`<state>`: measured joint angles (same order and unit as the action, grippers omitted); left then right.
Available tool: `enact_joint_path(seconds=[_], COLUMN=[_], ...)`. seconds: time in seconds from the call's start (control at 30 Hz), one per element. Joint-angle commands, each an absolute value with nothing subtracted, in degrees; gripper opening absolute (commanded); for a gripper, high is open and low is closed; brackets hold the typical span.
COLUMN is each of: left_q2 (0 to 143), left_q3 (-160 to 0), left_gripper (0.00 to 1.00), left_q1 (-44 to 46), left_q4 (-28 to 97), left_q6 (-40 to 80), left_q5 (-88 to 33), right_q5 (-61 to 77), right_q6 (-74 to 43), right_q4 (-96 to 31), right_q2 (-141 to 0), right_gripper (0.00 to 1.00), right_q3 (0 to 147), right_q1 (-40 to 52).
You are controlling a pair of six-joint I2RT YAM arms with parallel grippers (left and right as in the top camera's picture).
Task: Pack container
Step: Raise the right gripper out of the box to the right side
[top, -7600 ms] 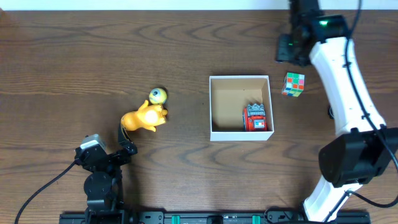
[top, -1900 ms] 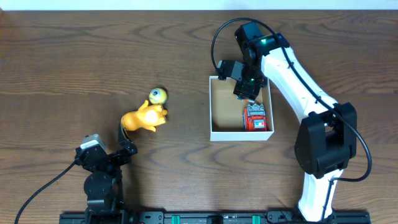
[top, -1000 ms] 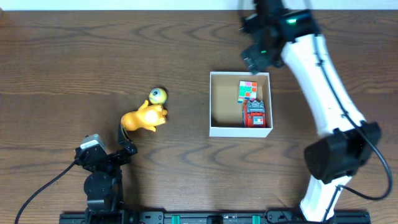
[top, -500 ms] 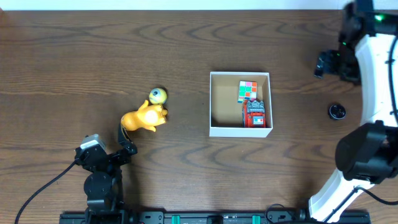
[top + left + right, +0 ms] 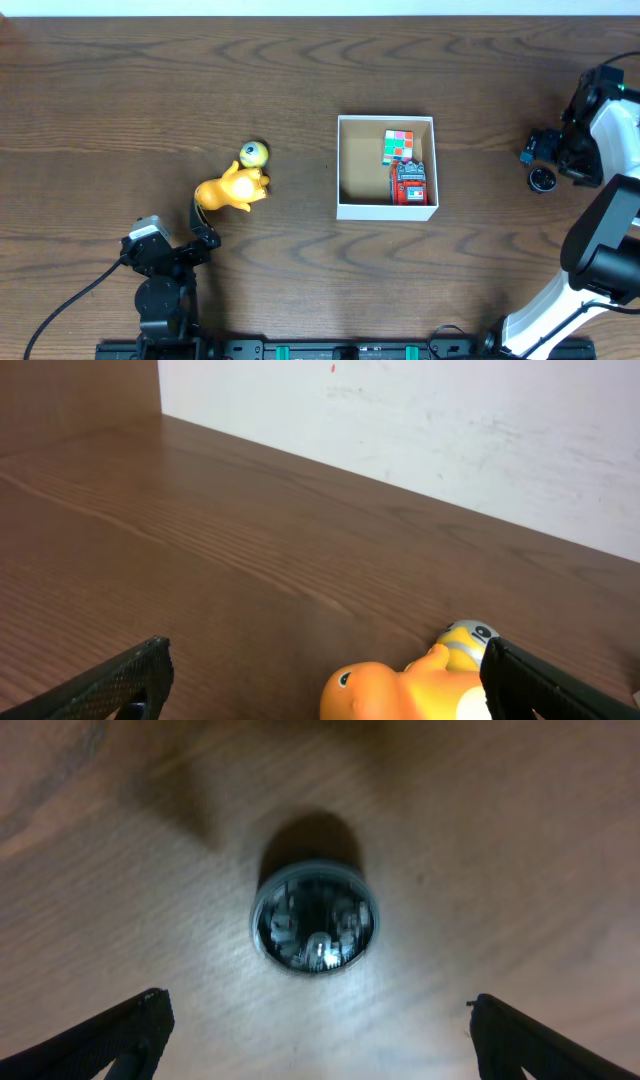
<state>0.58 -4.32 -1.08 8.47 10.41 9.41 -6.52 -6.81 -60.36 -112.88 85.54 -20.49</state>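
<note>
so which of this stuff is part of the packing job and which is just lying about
Job: container; colour cube and red toy, already inside it; orange toy, yellow round toy and, probably, small black round thing, all on the table outside it.
Lying about: the rig's cable.

A dark brown wood-grain bench (image 5: 300, 90) is filling nearly the whole overhead view, its grain running in long wavy bands from side to side. A thin white strip (image 5: 250, 7) is showing along its far edge. In the left wrist view a white wall (image 5: 450, 430) is rising straight from the back of the bench, carrying faint grey scuffs and 1 small red mark (image 5: 334, 368). A brown panel (image 5: 80, 400) is meeting the wall at the upper left corner. Soft light is spreading evenly over the bench, and in the right wrist view the wood is looking pale and washed out under brighter light.
</note>
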Motion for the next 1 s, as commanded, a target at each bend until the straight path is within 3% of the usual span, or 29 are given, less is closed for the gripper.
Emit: enact_joint_path(seconds=[0.0, 0.27, 0.5, 0.83, 0.97], left_q2=[0.3, 0.3, 0.3, 0.3, 0.3], left_q3=[-2.7, -2.7, -2.7, -2.7, -2.7], left_gripper=[0.98, 0.98, 0.98, 0.98, 0.98], left_q1=[-1.3, -1.3, -1.3, -1.3, -1.3], left_q4=[8.9, 8.9, 8.9, 8.9, 8.8], left_q6=[9.5, 9.5, 9.5, 9.5, 9.5], left_q5=[9.9, 9.9, 9.9, 9.9, 9.9], right_q5=[-3.5, -2.5, -2.5, -1.8, -1.8], right_q6=[-2.6, -1.6, -3.0, -3.2, -3.2], right_q4=[-57.6, -46.9, -44.1, -42.8, -42.8], right_q2=[-112.6, -112.6, -112.6, -112.6, -112.6], right_gripper=[0.97, 0.96, 0.89, 0.53, 0.49], right_q3=[83.7, 77.0, 73.4, 72.3, 72.4], right_q1=[-21.3, -21.3, -21.4, -21.4, -21.3])
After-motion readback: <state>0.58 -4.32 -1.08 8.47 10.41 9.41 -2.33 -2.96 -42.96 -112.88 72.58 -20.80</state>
